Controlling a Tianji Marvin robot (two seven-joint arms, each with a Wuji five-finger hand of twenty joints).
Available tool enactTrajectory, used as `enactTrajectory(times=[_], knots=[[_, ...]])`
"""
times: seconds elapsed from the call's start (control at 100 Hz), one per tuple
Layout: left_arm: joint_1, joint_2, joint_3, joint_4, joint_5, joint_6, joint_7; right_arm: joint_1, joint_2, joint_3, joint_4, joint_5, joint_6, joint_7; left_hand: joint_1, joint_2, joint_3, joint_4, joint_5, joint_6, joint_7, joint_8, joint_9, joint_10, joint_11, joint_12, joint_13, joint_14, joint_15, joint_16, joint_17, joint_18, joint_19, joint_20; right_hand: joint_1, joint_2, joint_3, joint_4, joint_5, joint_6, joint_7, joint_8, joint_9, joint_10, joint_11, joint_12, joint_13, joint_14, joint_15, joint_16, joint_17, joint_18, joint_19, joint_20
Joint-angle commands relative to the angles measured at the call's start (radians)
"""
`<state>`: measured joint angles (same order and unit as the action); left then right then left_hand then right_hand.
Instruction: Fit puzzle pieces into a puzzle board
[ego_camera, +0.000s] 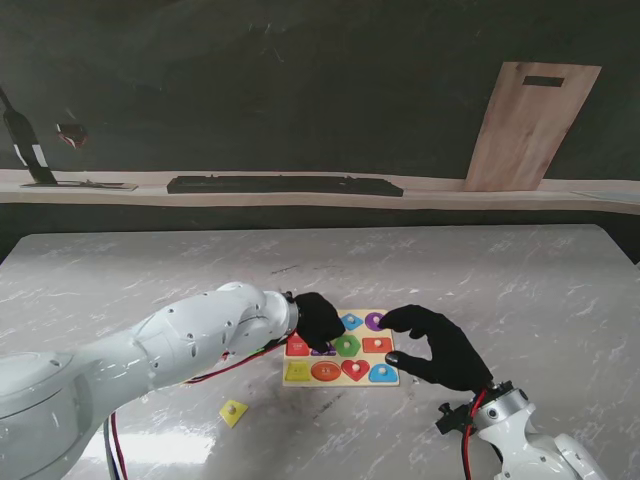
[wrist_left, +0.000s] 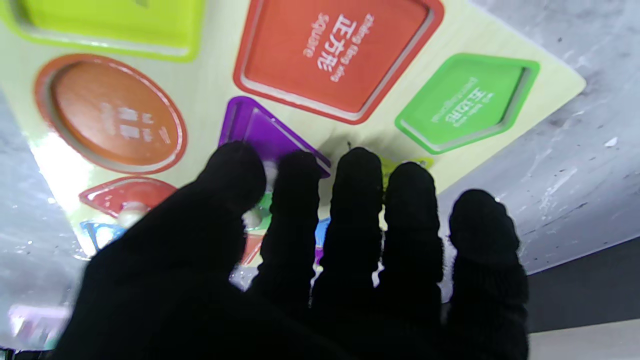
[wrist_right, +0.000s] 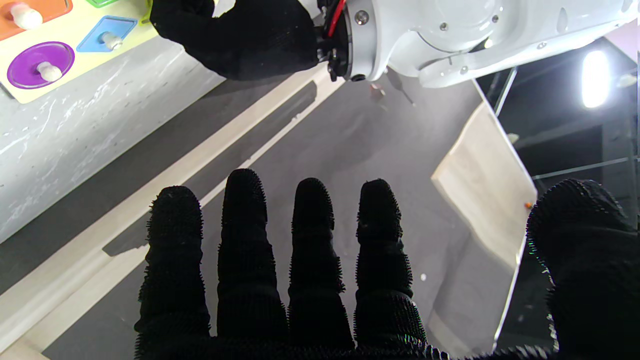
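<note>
two black-gloved hands are over the white marble table (ego_camera: 520, 290). the pale wooden puzzle board (ego_camera: 341, 350) lies flat near the middle of the table, a bit nearer to me, and most of its coloured shapes sit in their slots – each with a small white knob.

the left hand (ego_camera: 318, 318) is at the left edge of the board, over its far-left part. in the left wrist view the fingers (wrist_left: 357, 200) are close together and point down at the board beside the purple triangle recess (wrist_left: 265, 130); i cannot tell if they hold a piece. the red square recess (wrist_left: 335, 50) and the green pentagon recess (wrist_left: 467, 100) show no piece inside.

the right hand (ego_camera: 440, 348) is at the right edge of the board, thumb and fingers spread in a wide curve – it holds nothing.

one small yellow puzzle piece (ego_camera: 233, 411) lies alone on the table, well apart from the board, nearer to me and to the left.
</note>
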<state>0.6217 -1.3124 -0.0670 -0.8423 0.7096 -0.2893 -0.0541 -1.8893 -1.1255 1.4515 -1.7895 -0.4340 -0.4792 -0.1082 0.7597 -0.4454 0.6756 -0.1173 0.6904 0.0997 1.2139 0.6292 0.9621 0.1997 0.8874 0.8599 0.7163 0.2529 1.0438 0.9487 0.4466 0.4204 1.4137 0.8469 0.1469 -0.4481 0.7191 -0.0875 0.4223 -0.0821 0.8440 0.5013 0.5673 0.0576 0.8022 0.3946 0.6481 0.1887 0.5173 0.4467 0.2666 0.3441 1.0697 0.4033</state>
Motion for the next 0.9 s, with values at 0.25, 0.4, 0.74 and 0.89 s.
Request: enactTrajectory(times=[0.25, 0.4, 0.74, 0.89], knots=[[-0.018, 0.007, 0.017, -0.01, -0.02, -0.014, -0.071, -0.008, -0.005, -0.001, -0.001, -0.002, -0.002, -0.004, 0.005, -0.073, 0.145, 0.042, 0.047, -0.06, 0.078, 0.006, 0.052, -0.018, 0.037, 0.043, 0.053, -0.01, 0.038, -0.006, 0.007, -0.029, 0.046, -0.02, 0.0, 0.018, -0.021, 0.029, 0.008, -0.013, -0.019, 0.005, 0.012, 0.019, 0.001, 0.007, 0.014, -0.006, 0.009, 0.021, -0.012, -0.014, 0.008, 0.019], [-0.022, 0.005, 0.024, -0.011, -0.027, -0.012, -0.089, -0.008, -0.006, 0.0, -0.001, -0.002, -0.002, -0.005, 0.007, -0.079, 0.148, 0.03, 0.052, -0.058, 0.077, 0.005, 0.055, -0.016, 0.035, 0.046, 0.054, -0.007, 0.038, -0.006, 0.005, -0.026, 0.045, -0.02, 0.001, 0.018, -0.022, 0.029, 0.007, -0.014, -0.019, 0.005, 0.012, 0.019, 0.001, 0.007, 0.014, -0.007, 0.01, 0.021, -0.013, -0.014, 0.008, 0.019], [-0.022, 0.003, 0.029, -0.011, -0.028, 0.009, -0.1, -0.009, -0.006, 0.002, -0.001, -0.002, -0.004, -0.008, 0.1, -0.003, -0.121, -0.017, 0.042, -0.052, 0.068, 0.013, 0.047, -0.02, 0.034, -0.001, 0.052, -0.014, 0.026, -0.013, 0.005, -0.029, 0.04, -0.036, 0.003, 0.019, -0.022, 0.03, 0.009, -0.012, -0.018, 0.006, 0.013, 0.019, 0.001, 0.007, 0.013, -0.007, 0.01, 0.021, -0.012, -0.014, 0.008, 0.019], [-0.02, 0.011, 0.029, -0.025, -0.021, 0.024, -0.103, -0.009, -0.006, 0.002, 0.0, -0.001, -0.005, -0.006, 0.091, 0.026, -0.242, -0.014, 0.07, -0.049, 0.078, 0.049, 0.069, -0.034, 0.055, -0.003, 0.072, -0.02, 0.038, -0.022, 0.022, -0.025, 0.051, -0.045, 0.003, 0.019, -0.022, 0.03, 0.009, -0.012, -0.018, 0.006, 0.013, 0.019, 0.003, 0.007, 0.014, -0.008, 0.011, 0.021, -0.013, -0.014, 0.008, 0.019]])
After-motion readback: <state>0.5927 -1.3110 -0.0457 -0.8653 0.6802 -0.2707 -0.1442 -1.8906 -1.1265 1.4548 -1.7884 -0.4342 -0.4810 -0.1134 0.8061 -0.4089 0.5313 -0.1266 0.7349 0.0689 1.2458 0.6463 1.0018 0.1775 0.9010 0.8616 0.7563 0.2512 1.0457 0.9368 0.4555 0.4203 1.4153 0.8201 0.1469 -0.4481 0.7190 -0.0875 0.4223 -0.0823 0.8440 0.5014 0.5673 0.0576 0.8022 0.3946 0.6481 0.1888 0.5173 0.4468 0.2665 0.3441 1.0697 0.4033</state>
